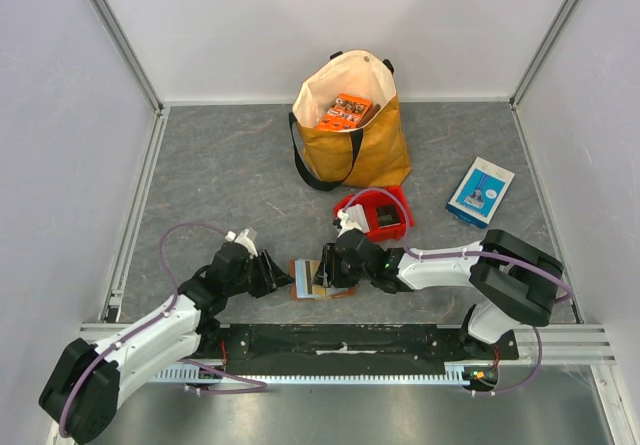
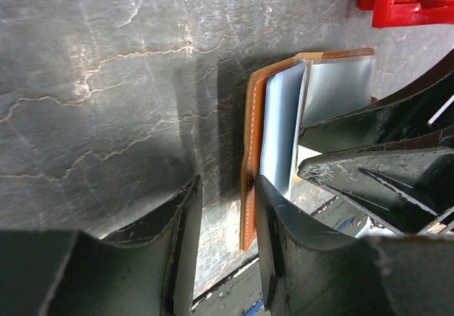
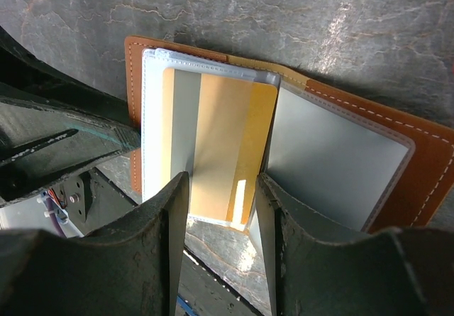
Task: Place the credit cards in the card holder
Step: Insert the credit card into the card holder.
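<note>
The brown leather card holder [image 1: 305, 287] lies open on the table between my two grippers. In the right wrist view the card holder [image 3: 425, 167] shows clear inner pockets, and a card [image 3: 220, 138] with white and tan bands sits in the left pocket. More cards [image 1: 386, 219] stand in the red bin [image 1: 352, 205]. My left gripper [image 1: 279, 277] is open at the holder's left edge; in its wrist view the holder's brown cover edge [image 2: 250, 188] lies beside the right finger [image 2: 284, 245] of my left gripper [image 2: 227, 188]. My right gripper [image 1: 322, 269] is open and empty over the holder's near edge, as its wrist view [image 3: 221, 184] shows.
A yellow tote bag [image 1: 365, 150] with an orange packet [image 1: 347, 111] stands at the back. A blue-and-white box [image 1: 480, 192] lies at the right. The red bin's corner shows in the left wrist view [image 2: 408, 3]. Enclosure walls ring the table.
</note>
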`<state>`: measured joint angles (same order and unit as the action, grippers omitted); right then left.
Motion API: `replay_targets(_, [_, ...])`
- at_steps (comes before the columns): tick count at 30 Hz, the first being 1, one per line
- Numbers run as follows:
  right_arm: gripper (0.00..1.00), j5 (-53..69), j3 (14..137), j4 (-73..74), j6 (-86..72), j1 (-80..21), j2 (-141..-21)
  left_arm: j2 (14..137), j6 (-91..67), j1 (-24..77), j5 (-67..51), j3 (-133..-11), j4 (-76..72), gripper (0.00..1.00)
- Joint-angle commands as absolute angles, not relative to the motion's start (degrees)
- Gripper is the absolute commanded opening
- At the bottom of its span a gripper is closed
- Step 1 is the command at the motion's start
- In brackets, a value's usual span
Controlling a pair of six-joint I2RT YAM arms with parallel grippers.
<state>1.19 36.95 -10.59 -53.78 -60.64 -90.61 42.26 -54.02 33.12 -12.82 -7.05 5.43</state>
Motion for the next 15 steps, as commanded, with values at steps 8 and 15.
replay_targets(8, [0.50, 1.7, 36.1, -12.2, -54.4, -60.8, -92.0, 44.9, -58.0, 33.0, -17.9, -4.1, -9.1, 0.07])
replay_targets(15, [0.50, 3.3, 34.9, -18.2, -55.7, -60.8, -90.6, 46.0, -56.4, 33.0, -18.5, -4.7, -9.1, 0.02])
